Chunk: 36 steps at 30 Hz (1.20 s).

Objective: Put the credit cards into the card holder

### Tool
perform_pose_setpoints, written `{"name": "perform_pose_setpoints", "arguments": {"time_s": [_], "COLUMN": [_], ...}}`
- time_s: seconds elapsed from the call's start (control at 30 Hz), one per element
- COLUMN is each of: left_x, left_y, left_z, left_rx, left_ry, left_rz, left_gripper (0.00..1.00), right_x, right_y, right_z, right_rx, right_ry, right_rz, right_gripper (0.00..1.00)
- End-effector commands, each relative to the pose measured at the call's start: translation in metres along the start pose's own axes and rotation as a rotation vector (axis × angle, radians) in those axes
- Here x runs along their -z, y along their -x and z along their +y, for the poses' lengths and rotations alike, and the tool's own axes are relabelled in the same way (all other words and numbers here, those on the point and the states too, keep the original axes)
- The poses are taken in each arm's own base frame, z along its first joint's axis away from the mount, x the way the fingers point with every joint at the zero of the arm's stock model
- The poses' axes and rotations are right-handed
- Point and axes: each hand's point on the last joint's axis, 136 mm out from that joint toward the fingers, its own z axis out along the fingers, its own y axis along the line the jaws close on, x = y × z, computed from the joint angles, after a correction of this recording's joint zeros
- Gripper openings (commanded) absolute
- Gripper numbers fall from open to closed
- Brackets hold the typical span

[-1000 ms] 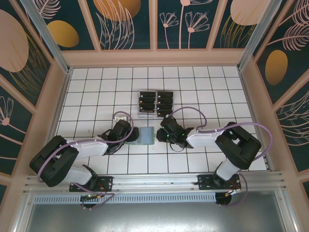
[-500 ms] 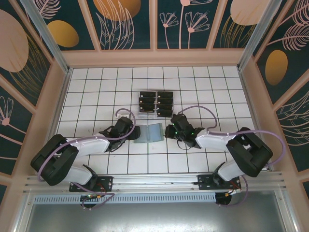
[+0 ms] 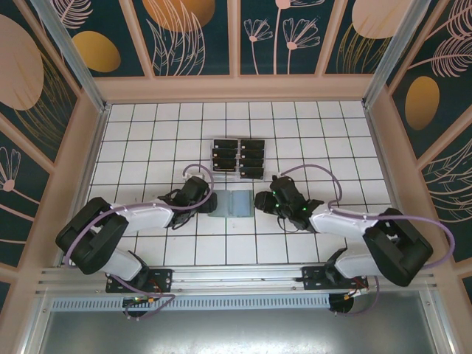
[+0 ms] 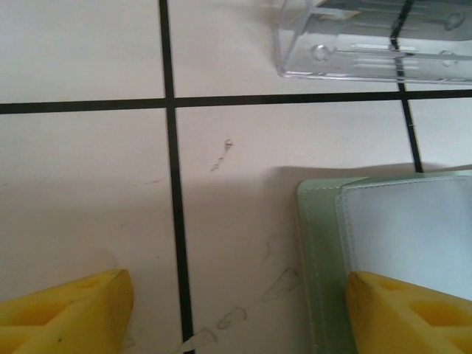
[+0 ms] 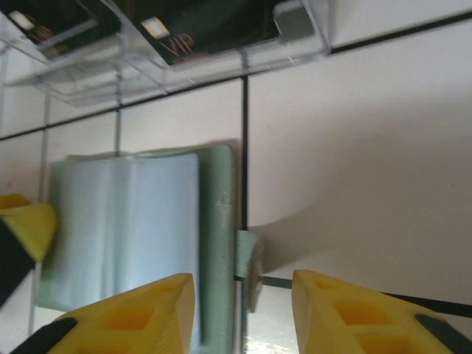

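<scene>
The grey-green card holder [image 3: 234,203] lies opened flat on the tiles between my two grippers. Its pale inner panel [image 5: 125,221] faces up, and a small clasp tab [image 5: 251,269] sticks out from its right edge. My right gripper [image 5: 243,302] is open, its jaws astride that edge and tab without touching them. My left gripper [image 4: 240,310] is open at the holder's left edge [image 4: 317,251], one finger over the holder and the other over bare tile. The black credit cards [image 5: 206,29] sit in a clear slotted rack [image 3: 238,157] just behind the holder.
The clear rack's near corner [image 4: 354,63] stands close beyond the holder. A raised pink wall [image 3: 236,88] rims the white tiled floor on three sides. Bare tiles lie to the left and right of the arms.
The card holder slid to the right, still lying open. My right gripper drew back to the right and opened. The left gripper edged towards the holder.
</scene>
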Motion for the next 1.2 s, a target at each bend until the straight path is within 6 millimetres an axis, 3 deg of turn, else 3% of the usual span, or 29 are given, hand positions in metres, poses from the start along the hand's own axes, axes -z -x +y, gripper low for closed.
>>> {"name": "perform_pose_setpoints", "arguments": {"time_s": [0.0, 0.2, 0.47, 0.67, 1.17], "left_x": [0.003, 0.021, 0.023, 0.016, -0.005], "left_y": [0.007, 0.033, 0.025, 0.013, -0.016], "left_z": [-0.003, -0.013, -0.013, -0.013, 0.003], "left_rx": [-0.029, -0.054, -0.080, -0.112, -0.110], "left_ry": [0.014, 0.008, 0.012, 0.029, 0.074], "left_rz": [-0.004, -0.052, -0.047, -0.029, 0.020], "left_gripper": [0.76, 0.77, 0.77, 0.78, 0.78], "right_x": [0.017, 0.029, -0.002, -0.024, -0.038], "right_y": [0.011, 0.021, 0.001, -0.013, -0.025], "right_z": [0.008, 0.042, 0.066, 0.063, 0.054], "right_rx": [-0.015, 0.033, 0.093, 0.103, 0.099], "right_ry": [0.020, 0.076, 0.096, 0.071, 0.054], "right_rz": [-0.038, -0.041, 0.049, 0.103, 0.139], "right_gripper": [0.41, 0.43, 0.44, 0.44, 0.42]}}
